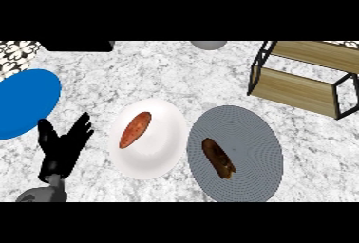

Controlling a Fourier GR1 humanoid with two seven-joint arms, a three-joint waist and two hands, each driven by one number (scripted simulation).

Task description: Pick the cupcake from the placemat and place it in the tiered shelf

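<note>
One brown cupcake lies on its side on the grey round placemat, lower right of centre in the frame, nothing touching it. It looks small and light, with a soft, crumbly body that would dent or smear if squeezed hard, so it probably wants a gentle hold across its narrower width, fingers on one long flank and thumb on the other, low enough to lift it whole. Lying tipped over, it may roll a little as the fingers close.

Just left of the placemat sits a white plate carrying an orange-red sweet potato, close enough that a reach from that side could brush it. In the upper right stands the tiered shelf, wooden boards in a black frame, well apart from the cupcake; its lower board looks open from the front.

At the lower left, the left hand rests above the marbled desk with fingers spread and straight, holding nothing. A blue plate shows at the left edge. The right hand is out of sight.
</note>
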